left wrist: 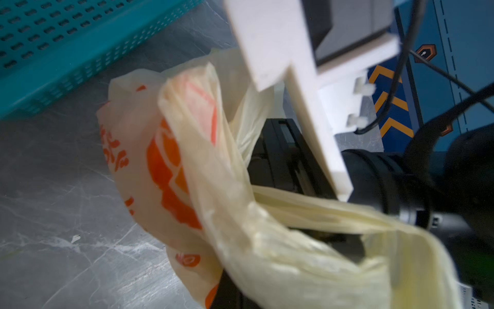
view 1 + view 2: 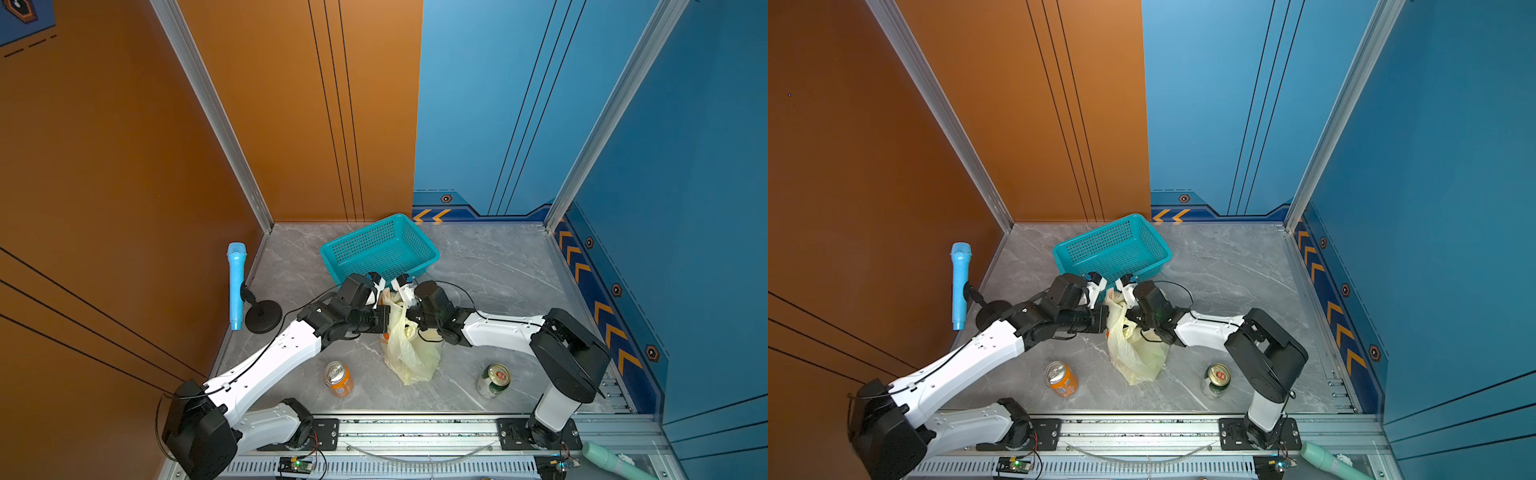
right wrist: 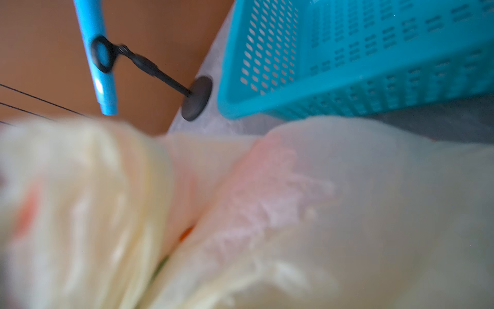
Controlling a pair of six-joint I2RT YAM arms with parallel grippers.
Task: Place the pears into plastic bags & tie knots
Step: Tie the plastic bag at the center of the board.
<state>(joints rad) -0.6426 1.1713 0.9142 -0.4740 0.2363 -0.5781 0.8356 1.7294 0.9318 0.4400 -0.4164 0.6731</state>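
**A:** Status?
**B:** No loose pears. The teal basket (image 2: 359, 232) beyond your grippers looks empty, and the plastic bag (image 2: 409, 353) bulges below them. Left gripper (image 2: 379, 291) is clamped on a handle. Right gripper (image 2: 401, 286) is closed, hold unclear.
**A:** Remaining?
**B:** The knot, I'd judge. No finished one shows between them.

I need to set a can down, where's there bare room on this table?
The biggest bare patch is back right, between the basket, the blue walls and the right arm. A smaller one sits back left, between basket and microphone stand. The front is crowded: plastic bag, both arms, orange can, green can.
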